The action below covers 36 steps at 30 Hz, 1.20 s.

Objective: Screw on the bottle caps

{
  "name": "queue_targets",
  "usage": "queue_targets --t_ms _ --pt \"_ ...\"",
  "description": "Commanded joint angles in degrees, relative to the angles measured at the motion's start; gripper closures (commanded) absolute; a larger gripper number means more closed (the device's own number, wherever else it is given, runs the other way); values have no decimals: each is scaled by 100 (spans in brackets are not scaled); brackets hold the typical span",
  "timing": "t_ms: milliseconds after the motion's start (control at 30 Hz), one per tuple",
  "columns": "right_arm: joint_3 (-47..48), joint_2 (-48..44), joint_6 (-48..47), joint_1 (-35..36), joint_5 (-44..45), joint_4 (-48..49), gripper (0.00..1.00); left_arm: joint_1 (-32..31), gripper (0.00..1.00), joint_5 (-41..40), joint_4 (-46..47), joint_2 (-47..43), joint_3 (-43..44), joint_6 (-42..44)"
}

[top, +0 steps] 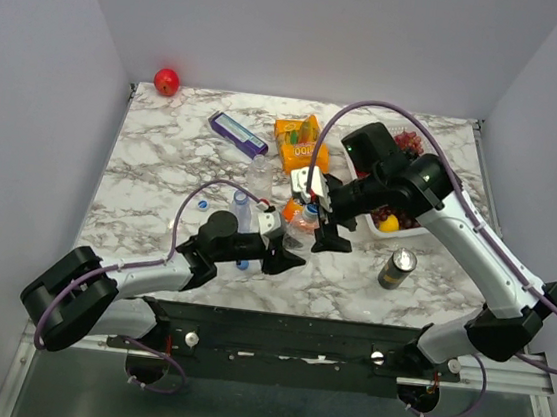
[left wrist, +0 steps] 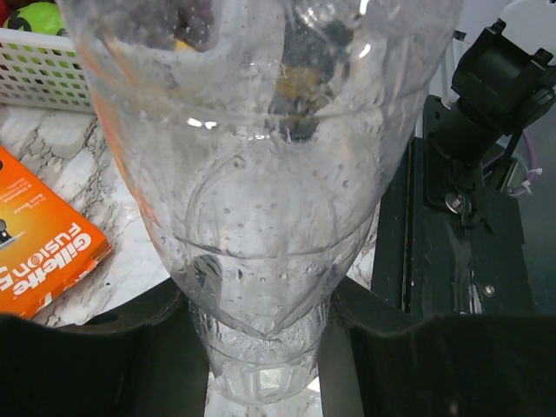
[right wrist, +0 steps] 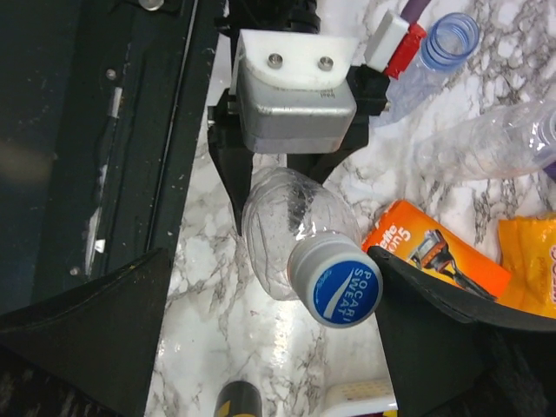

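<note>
I'm gripping the bottle [left wrist: 261, 217] near its base in the left pincer [left wrist: 261, 347], closed tight around it over the bench [right wrist: 217, 295]; the blue cap [right wrist: 346, 291] is sitting on its neck between the wide-spread, empty fingers of the right pincer [right wrist: 268, 254] (neither touching it). Next, I judge, I'm closing on the cap and twisting

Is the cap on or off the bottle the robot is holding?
On: the blue cap sits on the neck of the bottle; how tight, cannot tell.

Marble table [top: 163, 160]: bottle [right wrist: 491, 148], can [top: 397, 268], orange bag [top: 301, 143]
</note>
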Motion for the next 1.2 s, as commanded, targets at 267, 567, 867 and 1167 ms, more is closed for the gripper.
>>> queue_targets --t_ms 267,567,867,1167 --pt "-955 -783 557 19 1045 -607 0 379 100 -19 217 -6 248 -431" --pt "262 -328 1674 -359 1530 464 0 168 100 316 -91 -32 142 -88" --pt "705 77 691 -272 -579 458 0 63 100 466 -442 3 292 167" --pt "416 95 110 -87 -493 -203 0 203 100 422 -337 -32 318 18"
